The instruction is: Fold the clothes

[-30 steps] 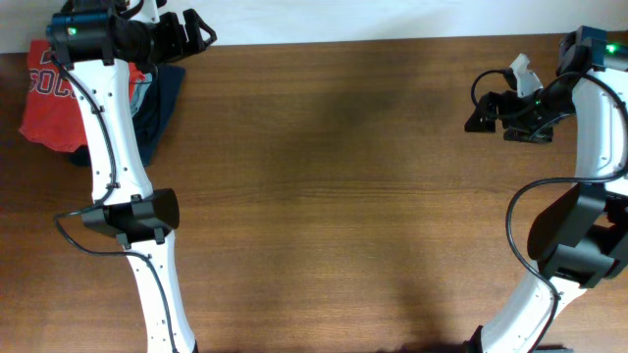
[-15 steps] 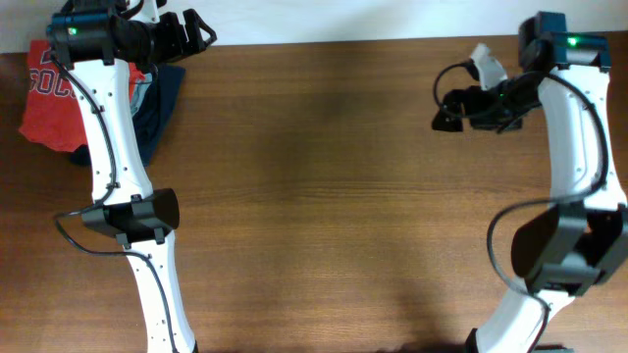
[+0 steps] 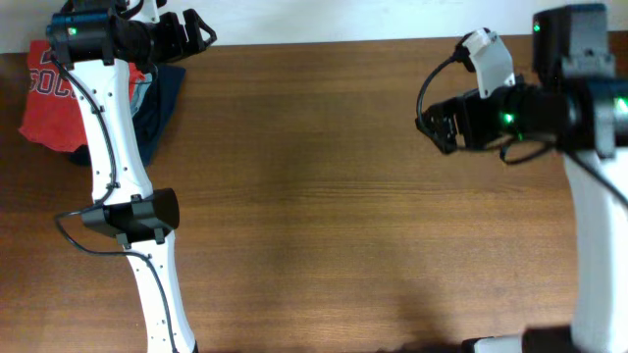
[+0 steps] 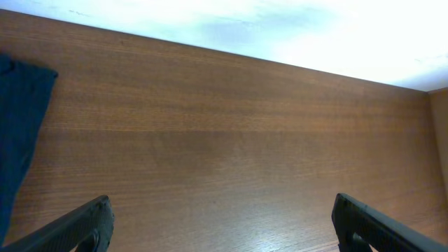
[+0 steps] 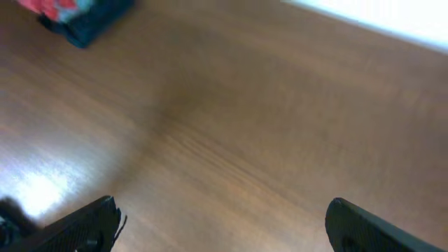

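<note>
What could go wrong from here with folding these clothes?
The orange-red T-shirt lies bunched against the navy garment, partly under the left arm, so a grab may lift both. The pile sits near the back edge of the table; a careless drag might pull it off.

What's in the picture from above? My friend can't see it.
An orange-red T-shirt and a dark navy garment lie heaped at the far left corner of the wooden table, partly under the left arm. The left pincer and the right pincer are both open and empty.
</note>
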